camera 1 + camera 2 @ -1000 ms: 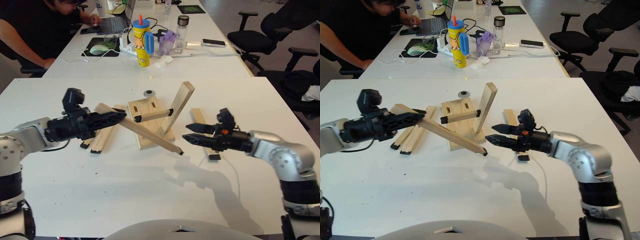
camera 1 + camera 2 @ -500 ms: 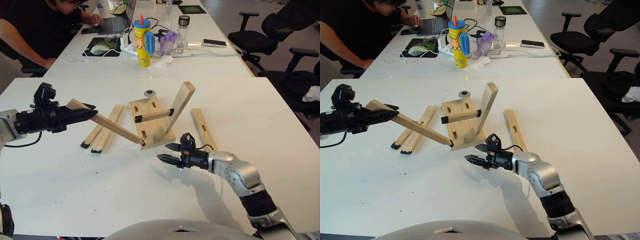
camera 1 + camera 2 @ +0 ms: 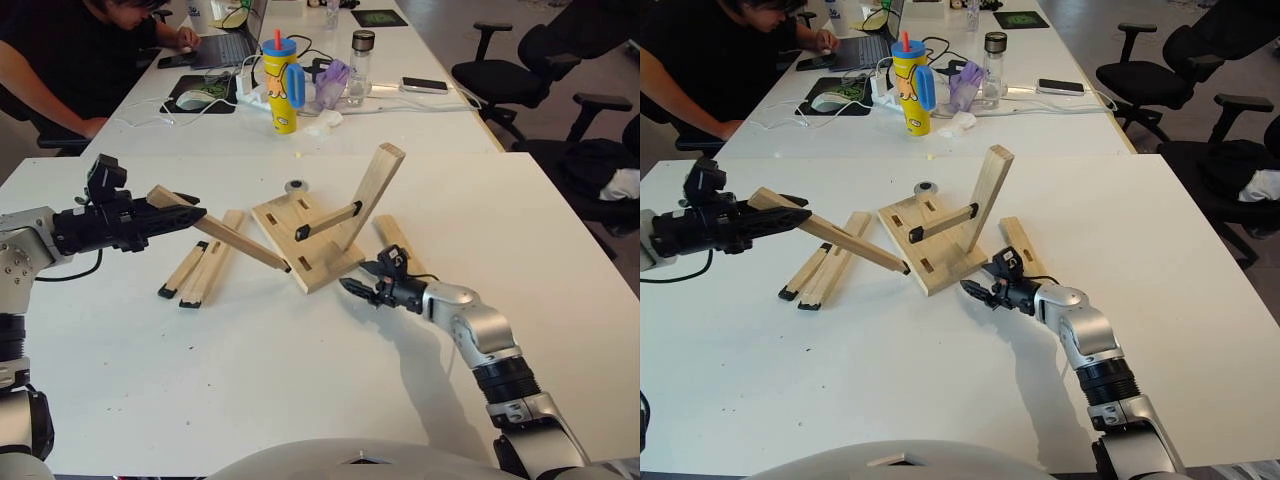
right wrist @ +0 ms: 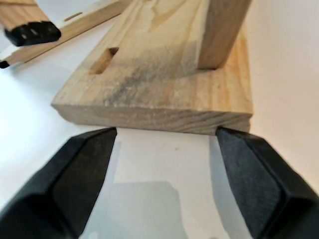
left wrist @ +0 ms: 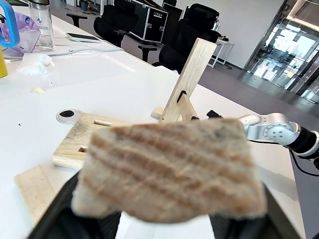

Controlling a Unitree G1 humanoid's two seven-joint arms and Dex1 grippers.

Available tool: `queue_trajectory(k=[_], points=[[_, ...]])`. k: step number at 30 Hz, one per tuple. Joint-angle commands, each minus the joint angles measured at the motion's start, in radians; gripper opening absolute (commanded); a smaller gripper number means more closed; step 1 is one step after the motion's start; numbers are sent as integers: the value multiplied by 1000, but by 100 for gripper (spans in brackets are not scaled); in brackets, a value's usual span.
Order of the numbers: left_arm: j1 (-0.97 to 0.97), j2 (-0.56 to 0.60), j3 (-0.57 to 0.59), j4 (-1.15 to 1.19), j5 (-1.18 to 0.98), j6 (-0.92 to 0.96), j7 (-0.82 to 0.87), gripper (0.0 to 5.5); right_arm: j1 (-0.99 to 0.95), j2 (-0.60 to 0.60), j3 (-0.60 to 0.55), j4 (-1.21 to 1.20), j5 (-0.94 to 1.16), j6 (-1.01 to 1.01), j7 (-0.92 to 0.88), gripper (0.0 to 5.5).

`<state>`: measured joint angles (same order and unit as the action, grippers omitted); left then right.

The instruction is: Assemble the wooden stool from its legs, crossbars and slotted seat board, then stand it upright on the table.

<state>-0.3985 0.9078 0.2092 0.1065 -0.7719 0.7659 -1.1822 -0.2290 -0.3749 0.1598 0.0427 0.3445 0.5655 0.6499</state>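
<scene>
Your white tabletop [image 3: 250,380] carries every stool part. The seat board [image 3: 290,222] lies flat about midway between the left and right edges, closer to the far edge and turned so one corner points at you. An upright leg [image 3: 375,188] stands tilted in a slot on the side of the board nearer the right edge, and a crossbar [image 3: 328,220] with a black tip juts from it over the board.

Your left gripper [image 3: 168,212] hangs over the tabletop's left side, its fingers closed on one end of a leg [image 3: 225,235]. That leg slopes down toward the board, and its dark tip sits at the board's left side; you cannot tell whether it touches. In the left wrist view its end grain [image 5: 169,169] is pressed between the fingers.

Your right gripper [image 3: 362,289] sits low at the board's near corner. Its fingers [image 4: 75,174] are spread wide, holding nothing, with the board's edge [image 4: 154,112] just ahead of them.

Two slats [image 3: 198,268] lie side by side nearer the left edge, under the held leg. A slotted leg [image 3: 396,240] lies flat just beyond the board on the right. A small round disc [image 3: 296,186] rests near the far edge.

Behind stands a second white table [image 3: 420,120] with a yellow cup [image 3: 282,88], a bottle [image 3: 362,62], a phone [image 3: 427,85], a laptop [image 3: 232,40] and cables. Black office chairs [image 3: 530,70] stand off to the right.
</scene>
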Motion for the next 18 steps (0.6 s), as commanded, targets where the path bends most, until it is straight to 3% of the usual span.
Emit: queue_trajectory(k=[1,3,9,18], points=[[-1,-44,31,-56,4,-26,55,201,37,8,-30,-168,123,97,56,369],[7,-51,34,-74,1,-24,63,201,50,32,-49,-211,169,137,41,369],[3,-94,-3,-108,36,-47,101,201,66,83,-7,-201,88,74,-60,288],[2,-139,-42,-150,56,-36,133,201,17,146,26,-34,-82,-84,-172,288]])
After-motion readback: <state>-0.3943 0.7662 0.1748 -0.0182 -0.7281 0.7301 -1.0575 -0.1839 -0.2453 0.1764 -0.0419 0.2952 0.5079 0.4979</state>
